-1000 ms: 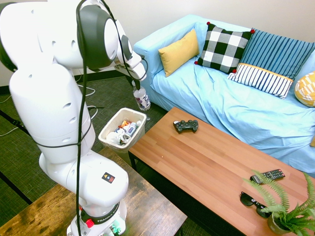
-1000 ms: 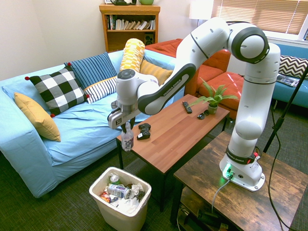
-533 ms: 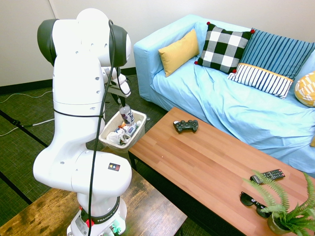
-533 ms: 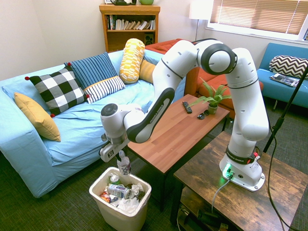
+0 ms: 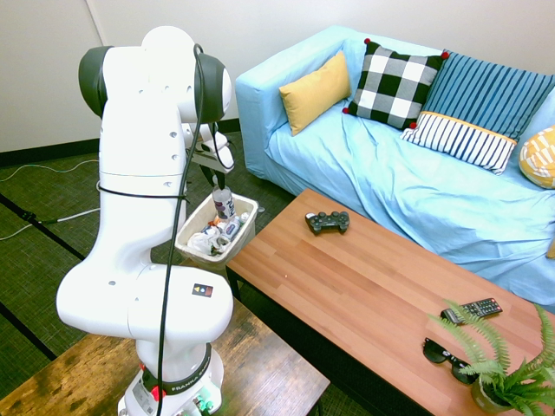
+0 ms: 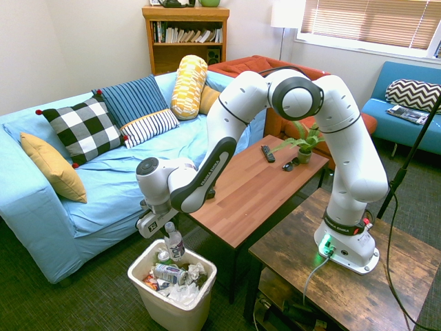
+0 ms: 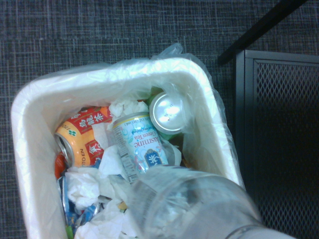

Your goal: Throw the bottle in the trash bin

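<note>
Bottle (image 6: 173,243) — small, clear plastic, white cap, dark label band; held upright by the cap end in the end effector (image 6: 167,225), which is clenched on it. It hangs directly over the trash bin (image 6: 204,292), base just inside the rim. Judged light, thin-walled and crushable, smooth enough to slip — the rigid neck is the soundest place to be gripped. Bin contents: cans and crumpled paper. In the second exterior view, the table (image 6: 255,186) is seen at 2 o'clock of the bin.
</note>
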`<state>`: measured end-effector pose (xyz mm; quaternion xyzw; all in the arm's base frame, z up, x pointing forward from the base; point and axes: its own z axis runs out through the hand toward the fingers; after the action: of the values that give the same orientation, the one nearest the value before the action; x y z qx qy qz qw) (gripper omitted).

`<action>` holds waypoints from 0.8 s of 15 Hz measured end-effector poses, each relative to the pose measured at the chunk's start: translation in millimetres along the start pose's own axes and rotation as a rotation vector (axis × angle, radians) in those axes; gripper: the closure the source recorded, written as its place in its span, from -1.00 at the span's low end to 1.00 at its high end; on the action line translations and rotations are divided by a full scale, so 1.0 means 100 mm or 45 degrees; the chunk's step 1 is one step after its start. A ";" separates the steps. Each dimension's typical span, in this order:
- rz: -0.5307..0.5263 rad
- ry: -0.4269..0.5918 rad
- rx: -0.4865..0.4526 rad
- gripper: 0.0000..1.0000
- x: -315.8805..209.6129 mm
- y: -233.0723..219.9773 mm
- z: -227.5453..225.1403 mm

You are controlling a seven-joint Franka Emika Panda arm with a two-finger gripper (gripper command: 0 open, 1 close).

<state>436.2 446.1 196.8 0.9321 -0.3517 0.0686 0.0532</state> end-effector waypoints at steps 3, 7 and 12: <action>0.023 -0.001 0.015 -1.00 0.10 -0.02 -0.09; 0.047 -0.001 0.036 -1.00 0.22 -0.01 -0.22; 0.042 -0.001 0.027 -1.00 0.25 0.04 -0.24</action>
<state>449.5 430.6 225.0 0.9268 -0.3662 0.0728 0.0419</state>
